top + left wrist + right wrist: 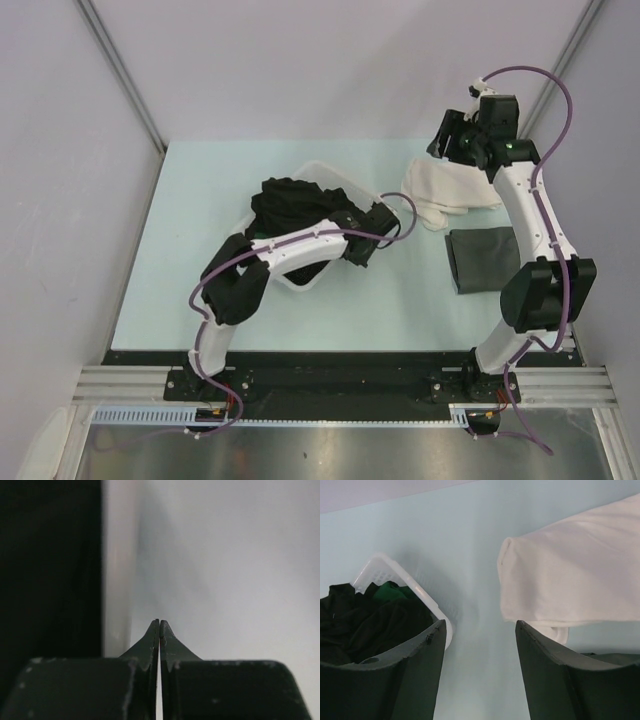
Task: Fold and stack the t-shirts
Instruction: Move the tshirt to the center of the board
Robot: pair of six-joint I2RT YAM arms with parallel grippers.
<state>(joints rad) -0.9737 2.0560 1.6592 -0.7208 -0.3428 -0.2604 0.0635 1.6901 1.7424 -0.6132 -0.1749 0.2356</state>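
Observation:
A cream-white t-shirt (450, 190) lies loosely folded at the back right of the table, and it also shows in the right wrist view (575, 580). A dark grey t-shirt (485, 258) lies folded in front of it. Black t-shirts (295, 200) are heaped in a white plastic tub (330, 172), and they also show in the right wrist view (370, 625). My left gripper (384, 222) is shut and empty just right of the tub; its tips meet in the left wrist view (159, 623). My right gripper (450, 137) hovers open and empty above the far edge of the cream-white shirt (479, 627).
The tub's rim (395, 575) stands left of the cream-white shirt, with a strip of pale table (470, 555) between them. A green cloth (390, 592) shows among the black shirts. Grey walls close in the table on the left, back and right.

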